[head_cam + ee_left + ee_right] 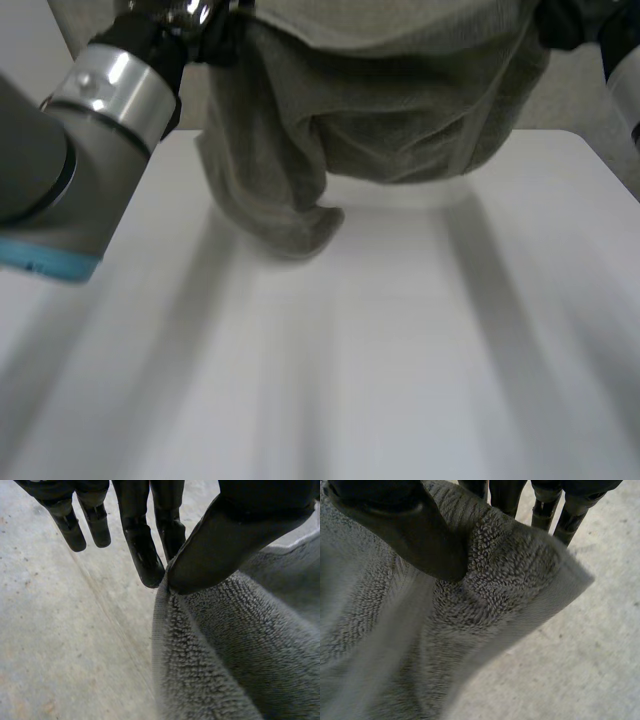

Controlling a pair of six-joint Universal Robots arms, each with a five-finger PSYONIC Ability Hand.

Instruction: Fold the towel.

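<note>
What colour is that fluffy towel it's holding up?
The looped terry towel is plain olive-grey, without pattern; the right wrist view shows it best.

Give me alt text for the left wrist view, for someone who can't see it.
The left hand pinches a grey towel at the top of its hemmed edge, between thumb and finger. Its other fingers point straight, with a speckled grey wall beyond them.

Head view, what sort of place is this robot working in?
Probably a robot lab or test bench: a plain white table, a speckled concrete-looking wall, and a grey towel pinched up by the left hand and right hand.
</note>
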